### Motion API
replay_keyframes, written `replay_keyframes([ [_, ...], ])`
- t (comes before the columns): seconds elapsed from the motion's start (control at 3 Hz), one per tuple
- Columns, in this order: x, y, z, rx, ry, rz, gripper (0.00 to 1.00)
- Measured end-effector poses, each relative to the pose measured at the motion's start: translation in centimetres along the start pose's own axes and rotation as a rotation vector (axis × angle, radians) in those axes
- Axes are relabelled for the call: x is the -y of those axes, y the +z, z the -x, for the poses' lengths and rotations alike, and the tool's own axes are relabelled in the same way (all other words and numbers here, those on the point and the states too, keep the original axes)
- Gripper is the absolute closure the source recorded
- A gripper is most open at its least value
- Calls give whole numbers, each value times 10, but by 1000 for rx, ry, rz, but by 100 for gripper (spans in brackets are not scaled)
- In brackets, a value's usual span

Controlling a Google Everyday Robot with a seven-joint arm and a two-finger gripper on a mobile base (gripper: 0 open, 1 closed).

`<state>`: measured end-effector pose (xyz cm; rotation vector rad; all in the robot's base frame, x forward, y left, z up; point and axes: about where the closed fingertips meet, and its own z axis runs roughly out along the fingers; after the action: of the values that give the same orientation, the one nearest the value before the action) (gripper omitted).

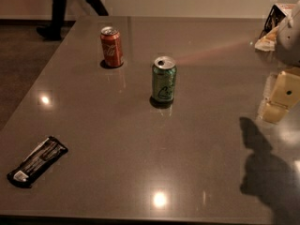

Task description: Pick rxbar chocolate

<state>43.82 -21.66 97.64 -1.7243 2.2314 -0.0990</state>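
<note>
The rxbar chocolate (37, 161) is a flat black wrapped bar with pale lettering and a small white patch at its near end. It lies diagonally on the grey table (108, 139), near the front left edge. My gripper (272, 110) is a cream-coloured piece at the far right of the view, above the table. It is far from the bar and holds nothing that I can see. Its shadow falls on the table below it at the front right.
A red soda can (111, 46) stands upright at the back left of the table. A green soda can (164, 78) stands upright near the middle. A box and a snack bag (274, 27) sit at the back right corner. A person's legs (61, 8) are on the floor beyond the table's far left.
</note>
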Motion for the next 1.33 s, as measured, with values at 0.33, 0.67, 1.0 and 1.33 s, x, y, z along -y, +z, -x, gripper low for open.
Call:
replay_keyframes([
  [0.33,0,0,0,0,0,0,0],
  [0.67,0,0,0,0,0,0,0],
  [1.0,7,3,20,20,-45,-3,0],
  [1.33,13,16,66,61,-159,2,0],
])
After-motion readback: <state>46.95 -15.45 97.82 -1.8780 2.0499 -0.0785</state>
